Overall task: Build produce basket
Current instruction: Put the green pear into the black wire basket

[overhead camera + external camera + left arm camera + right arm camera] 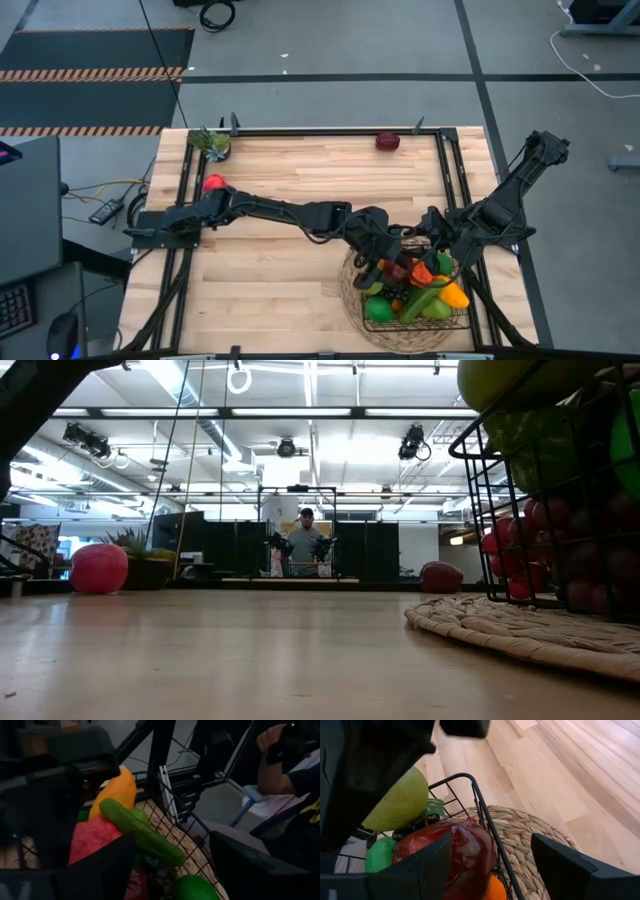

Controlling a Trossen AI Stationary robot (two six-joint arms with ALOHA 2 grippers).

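Note:
The black wire basket [452, 322] stands on a round woven mat [352, 300] at the table's near right and holds several pieces of produce. In the left wrist view a green cucumber [142, 832] lies across a red piece [92, 837], beside an orange one [117, 790]. In the right wrist view a glossy dark red piece [465, 852] and a yellow-green pear [402, 802] lie against the basket's wire rim [482, 812]. My left gripper [383, 262] [172, 870] hangs open over the basket's far left part. My right gripper [433, 255] [490, 865] hangs open over its far right part.
A red ball [213, 183] lies at the far left, a dark red fruit [388, 141] at the far edge, and a green leafy piece [212, 142] at the far left corner. A person sits close by the table [290, 765]; another stands far back in the room [305, 545].

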